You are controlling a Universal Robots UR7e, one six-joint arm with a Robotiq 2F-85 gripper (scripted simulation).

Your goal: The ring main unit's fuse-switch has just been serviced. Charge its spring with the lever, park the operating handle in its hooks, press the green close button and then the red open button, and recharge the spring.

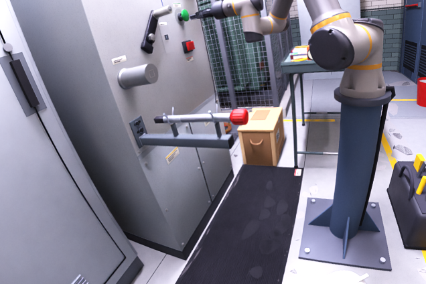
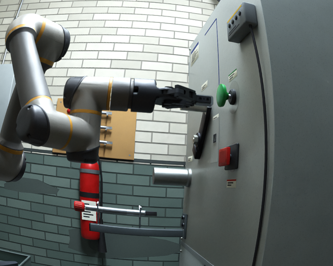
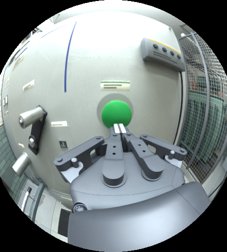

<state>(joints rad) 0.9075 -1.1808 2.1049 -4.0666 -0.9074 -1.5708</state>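
Observation:
The green close button [image 1: 185,14] [image 2: 222,95] [image 3: 116,113] sticks out of the cabinet's upper panel, straight ahead of my gripper [image 1: 194,15] [image 2: 209,100] [image 3: 119,127], whose fingertips point at its dome from a short distance. The red open button [image 1: 188,46] [image 2: 225,156] sits below it. The black spring lever [image 1: 149,31] [image 2: 201,131] [image 3: 35,126] with its silver grip stands tilted up, to the left of the green button. The operating handle [image 1: 200,118] [image 2: 115,210], silver with a red knob, rests across the hooks of the bracket low on the cabinet. My gripper is closed and empty.
The cabinet face [image 3: 86,74] fills the space ahead, with a silver stub [image 1: 137,76] [image 2: 171,176] below the lever. A wire mesh fence [image 1: 240,53] [image 3: 205,104] stands to the right of the panel. A cardboard box [image 1: 262,135], a table [image 1: 299,63] and a black mat [image 1: 247,224] lie below.

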